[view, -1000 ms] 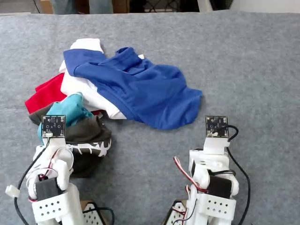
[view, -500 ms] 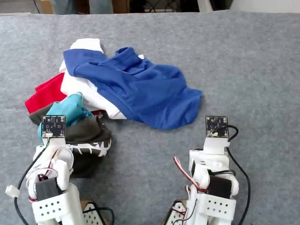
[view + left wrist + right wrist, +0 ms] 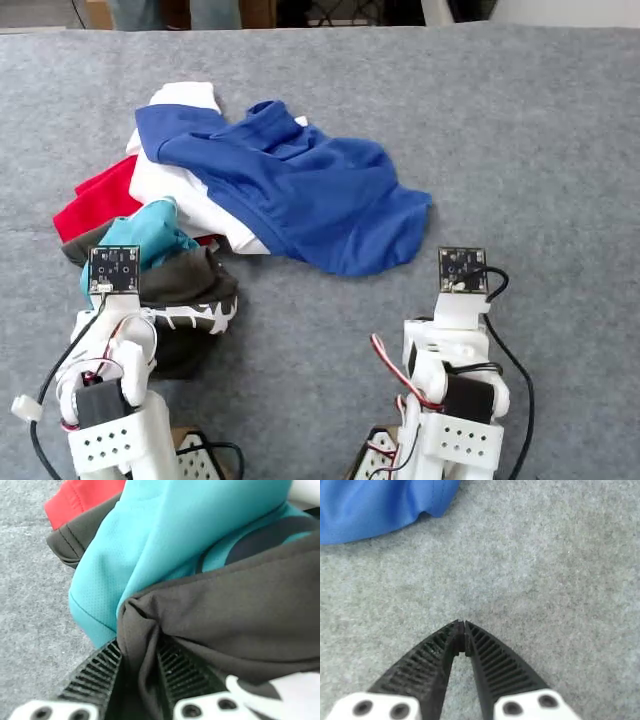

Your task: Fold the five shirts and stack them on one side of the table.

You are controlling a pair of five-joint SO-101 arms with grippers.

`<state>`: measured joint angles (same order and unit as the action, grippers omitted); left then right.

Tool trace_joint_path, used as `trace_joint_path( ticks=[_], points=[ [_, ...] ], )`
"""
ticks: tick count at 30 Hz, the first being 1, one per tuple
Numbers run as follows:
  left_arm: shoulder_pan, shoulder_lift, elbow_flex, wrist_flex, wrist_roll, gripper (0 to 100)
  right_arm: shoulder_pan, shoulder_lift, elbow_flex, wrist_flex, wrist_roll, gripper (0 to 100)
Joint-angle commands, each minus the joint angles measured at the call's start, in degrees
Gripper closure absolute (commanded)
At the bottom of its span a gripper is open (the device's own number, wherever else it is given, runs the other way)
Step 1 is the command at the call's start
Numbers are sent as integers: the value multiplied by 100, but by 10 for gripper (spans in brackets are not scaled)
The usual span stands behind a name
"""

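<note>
Five shirts lie in a loose heap at the table's left. A blue shirt [image 3: 300, 190] is spread on top, over a white shirt [image 3: 180, 190]. A red shirt [image 3: 95, 205] pokes out at the left edge. Nearer the arms are a teal shirt [image 3: 150, 240] and a dark grey shirt [image 3: 185, 285]. My left gripper [image 3: 139, 645] is shut on a fold of the dark grey shirt [image 3: 225, 610], with the teal shirt [image 3: 165, 545] just beyond. My right gripper [image 3: 461, 626] is shut on nothing, low over bare carpet, short of the blue shirt's hem [image 3: 380, 505].
Grey carpet covers the table [image 3: 540, 140]; its right third and far strip are bare. The left arm's base [image 3: 105, 420] and the right arm's base [image 3: 455, 400] stand at the near edge. The red shirt [image 3: 85, 500] lies past the teal one.
</note>
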<state>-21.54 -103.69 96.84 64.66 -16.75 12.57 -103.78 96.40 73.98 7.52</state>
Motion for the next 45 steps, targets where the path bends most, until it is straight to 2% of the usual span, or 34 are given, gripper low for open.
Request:
trace_joint_path(
  ticks=[1,8,15,21,26,29,32,38,45],
  points=[
    [92,-18,40,26,-62,971,62,-356,13,18,9,984],
    [277,-18,48,26,-70,971,62,-356,13,18,9,984],
    [119,-18,13,26,-79,971,62,-356,13,18,9,984],
    [119,-9,13,70,-1020,971,62,-356,13,18,9,984],
    [-453,-9,4,62,-1152,971,62,-356,13,18,9,984],
    [-532,-9,-31,70,-1398,971,62,-356,13,18,9,984],
    [-620,-9,-374,141,-1820,971,62,-356,13,18,9,984],
    [-602,-9,-1411,624,-1802,971,62,-356,13,18,9,984],
    [-655,-9,-2765,721,-1802,971,62,-356,13,18,9,984]
  ],
)
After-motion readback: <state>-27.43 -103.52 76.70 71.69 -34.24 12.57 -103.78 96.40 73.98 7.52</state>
